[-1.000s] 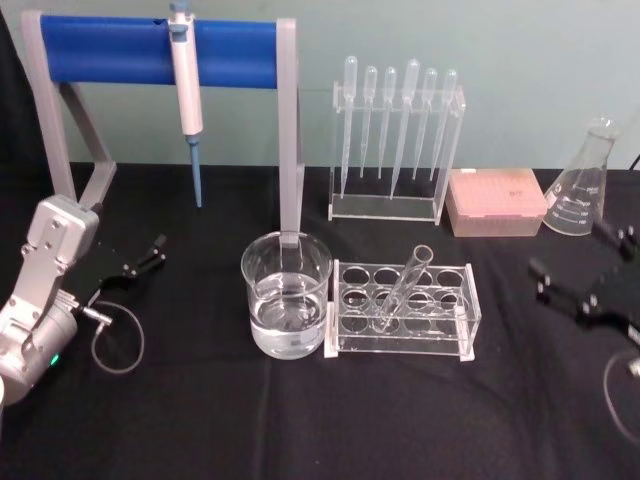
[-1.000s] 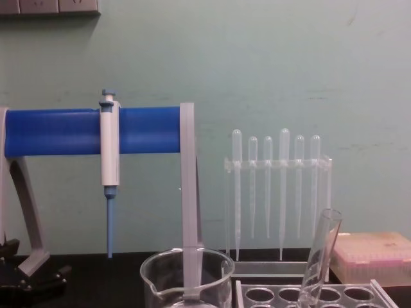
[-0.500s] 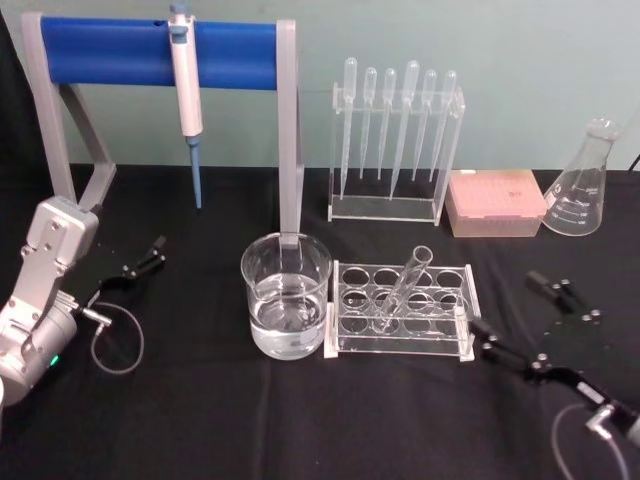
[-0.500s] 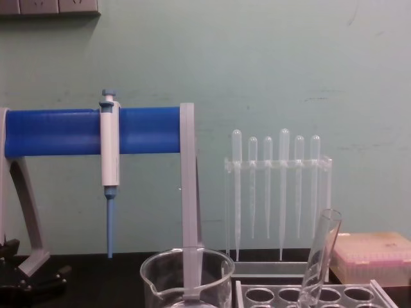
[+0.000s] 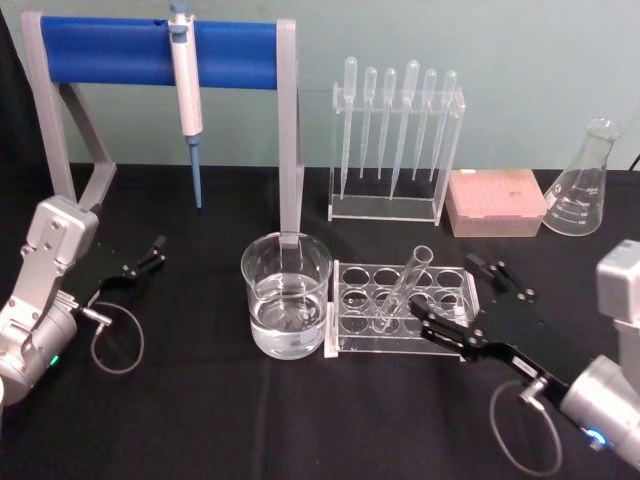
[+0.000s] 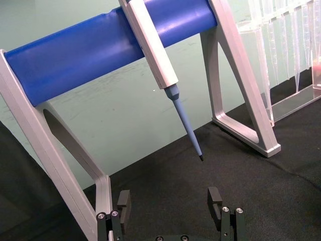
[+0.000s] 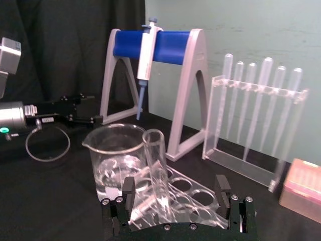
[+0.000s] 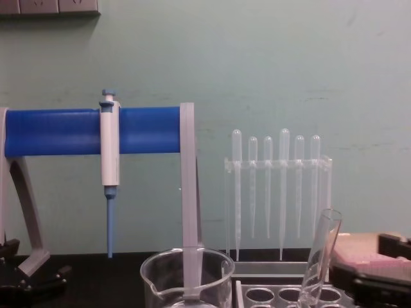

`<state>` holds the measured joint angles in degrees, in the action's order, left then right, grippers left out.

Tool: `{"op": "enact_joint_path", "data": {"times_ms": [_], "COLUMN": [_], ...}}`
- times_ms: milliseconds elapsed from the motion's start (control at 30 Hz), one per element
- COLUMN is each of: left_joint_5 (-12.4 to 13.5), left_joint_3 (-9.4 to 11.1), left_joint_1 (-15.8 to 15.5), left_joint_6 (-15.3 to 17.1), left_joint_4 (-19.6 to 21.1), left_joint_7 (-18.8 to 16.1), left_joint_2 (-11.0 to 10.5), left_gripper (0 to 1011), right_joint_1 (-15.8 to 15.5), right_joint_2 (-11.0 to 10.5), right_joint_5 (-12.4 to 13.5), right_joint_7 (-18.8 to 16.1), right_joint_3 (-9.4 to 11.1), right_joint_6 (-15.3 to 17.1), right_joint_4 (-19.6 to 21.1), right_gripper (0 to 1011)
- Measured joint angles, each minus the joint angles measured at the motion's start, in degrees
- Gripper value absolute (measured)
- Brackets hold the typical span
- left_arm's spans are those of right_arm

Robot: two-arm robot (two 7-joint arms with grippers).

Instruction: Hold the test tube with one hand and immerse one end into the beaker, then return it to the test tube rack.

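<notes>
Leaning tube (image 5: 406, 288) in rack (image 5: 347, 338) nr beaker (image 5: 287, 300)

A laboratory setting is indicated. Glassware is laid out on a black-covered tabletop (image 5: 250, 420): a beaker (image 5: 286, 300), a test tube (image 5: 408, 280) in a clear rack (image 5: 356, 330), and a conical flask (image 5: 583, 190) near the far right corner. Along the far edge, a micropipette (image 5: 186, 85) is hung on a blue stand (image 5: 110, 50), with racked plastic pipettes (image 5: 410, 110) and a pink tip box (image 5: 495, 200) beside it.
</notes>
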<state>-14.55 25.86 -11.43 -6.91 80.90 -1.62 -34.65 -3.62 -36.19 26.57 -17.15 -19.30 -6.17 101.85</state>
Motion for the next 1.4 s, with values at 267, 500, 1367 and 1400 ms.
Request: {"op": "enact_joint_path", "data": {"times_ms": [267, 500, 1367, 1400], "left_joint_5": [0.00, 0.00, 0.00, 0.00], "left_joint_3": [0.00, 0.00, 0.00, 0.00], "left_joint_1": [0.00, 0.00, 0.00, 0.00], "left_joint_6": [0.00, 0.00, 0.00, 0.00], "left_joint_4": [0.00, 0.00, 0.00, 0.00], "left_joint_7": [0.00, 0.00, 0.00, 0.00], "left_joint_2": [0.00, 0.00, 0.00, 0.00], "left_gripper": [1000, 1000, 1000, 1000], "right_joint_1": [3.24, 4.95, 4.78, 4.77], "right_joint_2": [3.49, 5.83, 5.57, 5.57], "right_joint_5": [-1.79, -3.89, -3.56, -3.54], "right_joint_7": [-0.78, -0.94, -0.93, -0.93], "right_joint_3": [-1.71, -2.46, -2.34, -2.34], "right_joint_6": [1.95, 3.01, 2.92, 2.91], "right_joint_4": [-2.17, -3.51, -3.35, -3.34], "right_gripper": [1002, 1002, 577, 536]}}
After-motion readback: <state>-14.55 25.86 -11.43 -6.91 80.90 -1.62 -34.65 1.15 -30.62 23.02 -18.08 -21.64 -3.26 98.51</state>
